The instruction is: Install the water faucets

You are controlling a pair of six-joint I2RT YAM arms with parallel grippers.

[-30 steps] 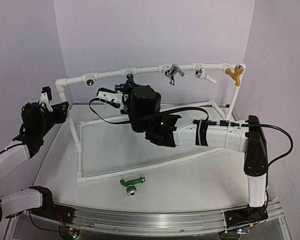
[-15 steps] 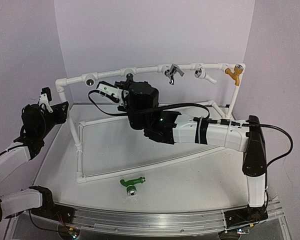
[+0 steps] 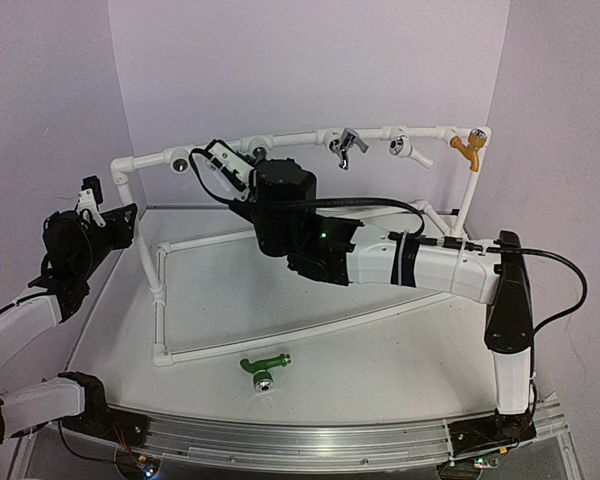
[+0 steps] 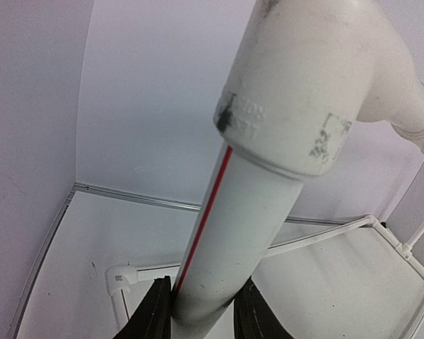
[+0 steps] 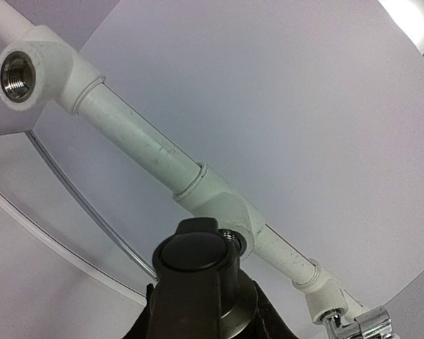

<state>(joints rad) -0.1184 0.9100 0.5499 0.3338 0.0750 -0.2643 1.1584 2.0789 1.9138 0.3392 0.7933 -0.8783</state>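
Note:
The dark brown-black faucet point(image 5: 201, 279) is held in my right gripper point(image 5: 201, 321). Its threaded end sits at the mouth of a tee socket point(image 5: 233, 215) on the white pipe rail point(image 3: 300, 138). In the top view my right gripper point(image 3: 252, 165) is up against the rail, left of its middle. The green faucet point(image 3: 263, 365) with a silver end lies on the table near the front edge. My left gripper point(image 4: 201, 314) is shut on the frame's left upright pipe point(image 4: 230, 226), which also shows in the top view point(image 3: 130, 200).
A chrome tap point(image 3: 346, 146), a white tap point(image 3: 408, 148) and an orange-yellow tap point(image 3: 467, 146) are mounted along the right part of the rail. An empty threaded socket point(image 3: 180, 162) faces out at the left end point(image 5: 18, 74). The frame's base pipes point(image 3: 160, 300) lie on the table.
My right wrist has risen and turned toward the rail, turning the dark faucet at the tee socket. The left arm and the green faucet have not moved.

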